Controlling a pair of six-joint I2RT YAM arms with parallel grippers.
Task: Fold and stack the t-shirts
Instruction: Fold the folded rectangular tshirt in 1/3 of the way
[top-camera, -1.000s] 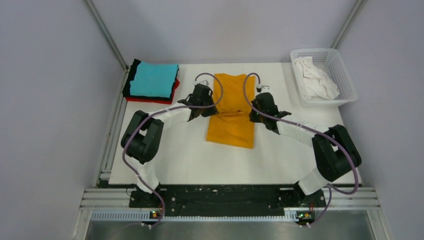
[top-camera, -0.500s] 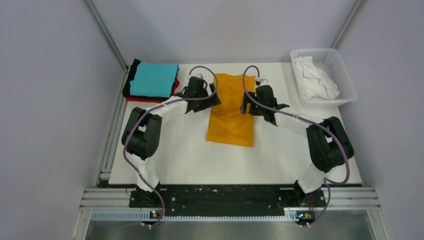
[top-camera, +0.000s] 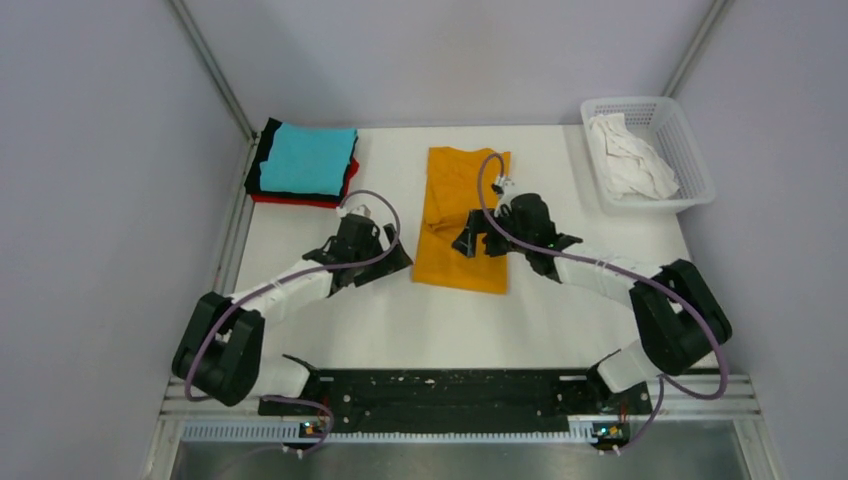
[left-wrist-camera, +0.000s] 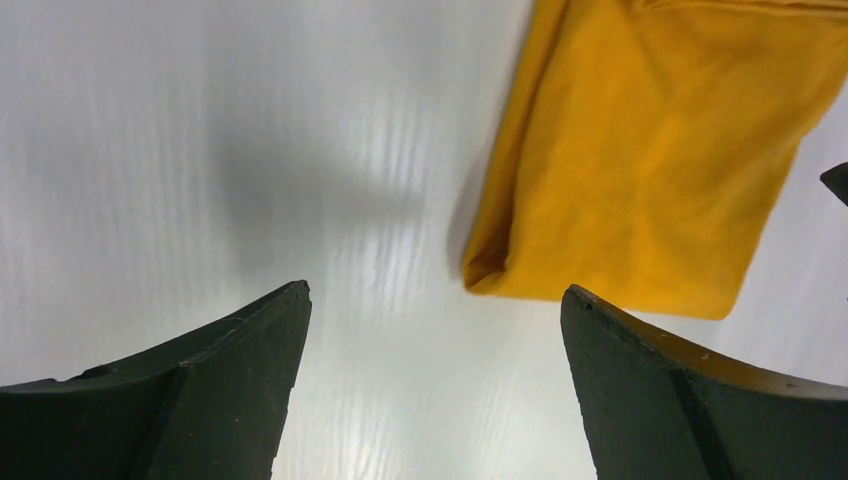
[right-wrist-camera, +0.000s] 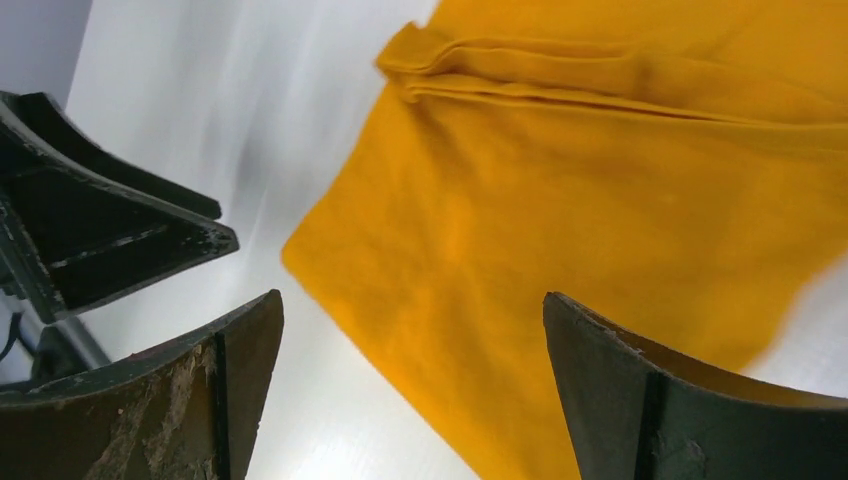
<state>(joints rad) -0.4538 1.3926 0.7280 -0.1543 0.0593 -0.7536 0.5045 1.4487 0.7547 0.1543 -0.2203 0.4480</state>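
The orange-yellow t-shirt (top-camera: 462, 220) lies folded into a long strip at the table's middle, lying free of both grippers. My left gripper (top-camera: 392, 262) is open just left of its near-left corner, with bare table between the fingers (left-wrist-camera: 435, 290); that corner (left-wrist-camera: 650, 170) lies ahead to the right. My right gripper (top-camera: 472, 238) is open above the shirt's near half, cloth (right-wrist-camera: 600, 200) showing under the gap (right-wrist-camera: 412, 296). A folded stack sits at the back left, a cyan t-shirt (top-camera: 306, 160) over red and black ones. A white t-shirt (top-camera: 628, 155) lies crumpled in the basket.
A white mesh basket (top-camera: 690, 140) stands at the back right corner. Grey walls with metal posts close in the table on three sides. The left gripper's dark fingers (right-wrist-camera: 120, 240) appear at the left of the right wrist view.
Both grippers were shut at the shirt's sides and have opened and let it go. Both moved away, then pulled back toward the near edge, the left arm swinging farthest left and near.
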